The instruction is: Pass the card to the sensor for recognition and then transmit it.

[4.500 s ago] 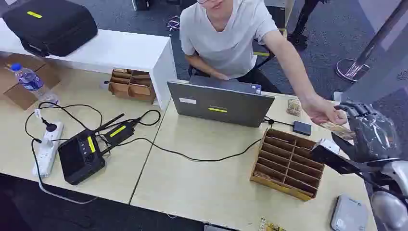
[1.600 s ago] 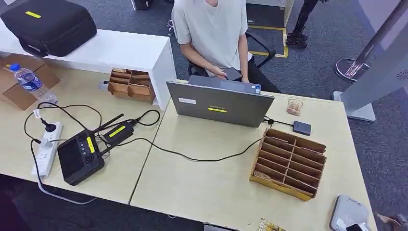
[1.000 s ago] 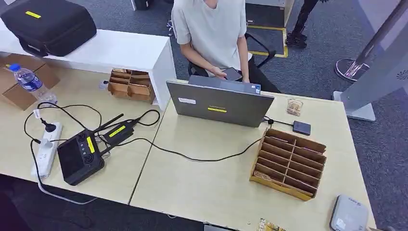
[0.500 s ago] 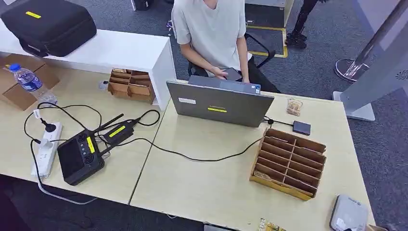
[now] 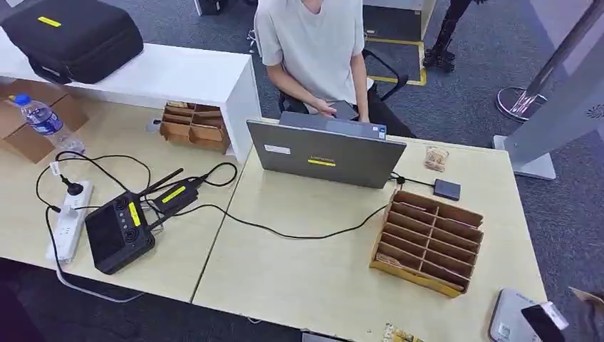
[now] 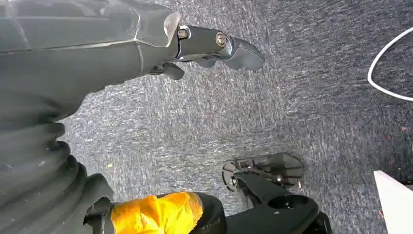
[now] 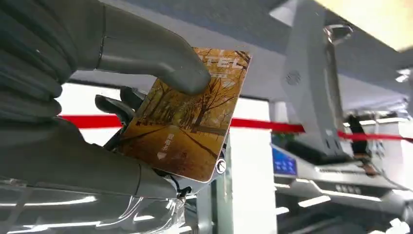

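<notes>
My right hand comes up at the table's front right corner, just beside the grey rounded sensor pad. In the right wrist view this hand pinches an orange card with an autumn tree picture between the thumb and the fingers. A tan edge of the card shows above the hand in the head view. My left hand hangs over grey carpet, fingers apart, holding nothing.
A wooden slotted organiser stands just beyond the sensor pad. Behind it are a small black box, an open laptop and a seated person holding a phone. A black controller and a power strip lie at the left.
Earlier my right hand was raised at the right beside the person's outstretched hand. It then dropped out of the picture and now rises again at the bottom right with the card. The person has sat back.
</notes>
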Tool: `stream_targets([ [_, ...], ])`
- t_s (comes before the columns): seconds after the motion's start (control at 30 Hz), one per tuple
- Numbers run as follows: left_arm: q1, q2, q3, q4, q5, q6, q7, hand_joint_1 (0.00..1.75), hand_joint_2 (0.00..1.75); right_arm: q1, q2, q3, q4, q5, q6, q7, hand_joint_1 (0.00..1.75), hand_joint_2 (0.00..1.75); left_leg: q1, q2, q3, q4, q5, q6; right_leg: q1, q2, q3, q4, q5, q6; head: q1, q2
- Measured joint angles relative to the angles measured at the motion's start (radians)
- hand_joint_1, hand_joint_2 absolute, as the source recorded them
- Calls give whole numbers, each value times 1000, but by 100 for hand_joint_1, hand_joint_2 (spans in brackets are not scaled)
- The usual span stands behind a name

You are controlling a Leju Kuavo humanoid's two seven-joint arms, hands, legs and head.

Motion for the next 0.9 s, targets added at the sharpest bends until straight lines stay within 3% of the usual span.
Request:
stream_targets([
  [0.2, 0, 2, 0, 0, -10, -3, 0, 0, 175, -38, -89, 61, -119, -49, 21, 36, 175, 175, 0, 2, -1, 0, 0, 0, 0, 1, 0, 0, 0, 0, 0, 0],
  [0.33, 0, 2, -1, 0, -18, -9, 0, 0, 175, -141, -180, 109, -167, -74, 81, 73, 175, 175, -1, 2, 1, 0, 0, 1, 0, 2, 0, 0, 2, 0, 0, 0],
  [0.57, -1, 2, -3, 0, -31, -17, 3, 0, 175, -301, -274, 194, -179, -93, 118, 102, 175, 175, -1, 2, 1, 0, 1, 1, 0, 2, 0, 0, 2, 1, 0, 0],
  [0.9, -1, 2, -9, 0, -33, -17, 3, 0, 175, -396, -318, 260, -169, -95, 135, 109, 175, 175, 0, 0, 0, 0, 1, 1, 0, 0, 0, 0, 2, 1, 0, 0],
])
